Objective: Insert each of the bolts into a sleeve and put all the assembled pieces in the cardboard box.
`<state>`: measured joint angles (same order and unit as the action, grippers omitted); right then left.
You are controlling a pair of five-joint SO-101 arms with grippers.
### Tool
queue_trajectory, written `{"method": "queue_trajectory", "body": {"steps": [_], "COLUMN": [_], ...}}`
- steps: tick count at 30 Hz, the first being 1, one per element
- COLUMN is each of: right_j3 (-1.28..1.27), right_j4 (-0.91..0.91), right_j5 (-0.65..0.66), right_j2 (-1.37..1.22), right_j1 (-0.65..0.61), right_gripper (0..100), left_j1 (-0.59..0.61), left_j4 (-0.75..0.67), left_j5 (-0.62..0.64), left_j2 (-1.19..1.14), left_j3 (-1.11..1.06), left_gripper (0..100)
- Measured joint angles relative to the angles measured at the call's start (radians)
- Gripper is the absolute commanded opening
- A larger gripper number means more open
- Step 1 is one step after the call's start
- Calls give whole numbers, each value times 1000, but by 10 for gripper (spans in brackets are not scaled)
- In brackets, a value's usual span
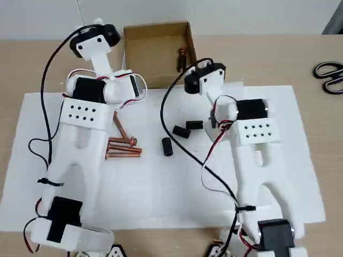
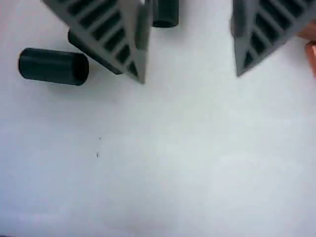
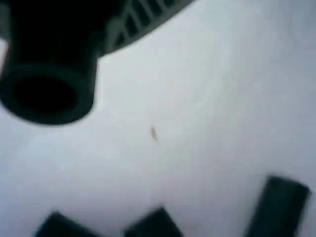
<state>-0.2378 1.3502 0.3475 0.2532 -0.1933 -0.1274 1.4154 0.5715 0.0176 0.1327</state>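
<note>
My left gripper hangs open over the white foam mat, nothing between its fingers. Beyond it lie black sleeves, and a copper bolt shows at the edge. My right gripper is shut on a black sleeve, its hollow end facing the camera. Three loose sleeves lie mid-mat between the arms. Several copper bolts lie beside the left arm. The cardboard box stands at the back, with one assembled piece inside by its right wall.
Black scissors lie on the bare table at the far right. Cables trail from both arms across the mat. The front half of the mat between the arm bases has free room.
</note>
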Motion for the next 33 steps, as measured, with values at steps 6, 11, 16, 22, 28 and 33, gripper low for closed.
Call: {"method": "queue_trajectory", "body": {"steps": [6,11,16,22,28,33], "right_j3": [0,0,-41,-190,-445,-706], "right_j4": [-100,-173,-176,-221,-353,-388], "right_j5": [-110,-115,-87,-140,-255,-264], "right_j2": [41,71,72,187,532,839], "right_j1": [-107,-123,-101,-28,-21,-21], "right_gripper": [14,14,14,12,5,4], "left_j1": [0,0,0,21,43,25], "left_j4": [0,0,-3,-20,-25,-25], "left_j5": [0,0,0,0,0,71], "left_j2": [0,0,0,0,3,3], "left_j3": [0,-21,-37,-48,-121,-178], "left_gripper": [111,111,111,111,103,33]}}
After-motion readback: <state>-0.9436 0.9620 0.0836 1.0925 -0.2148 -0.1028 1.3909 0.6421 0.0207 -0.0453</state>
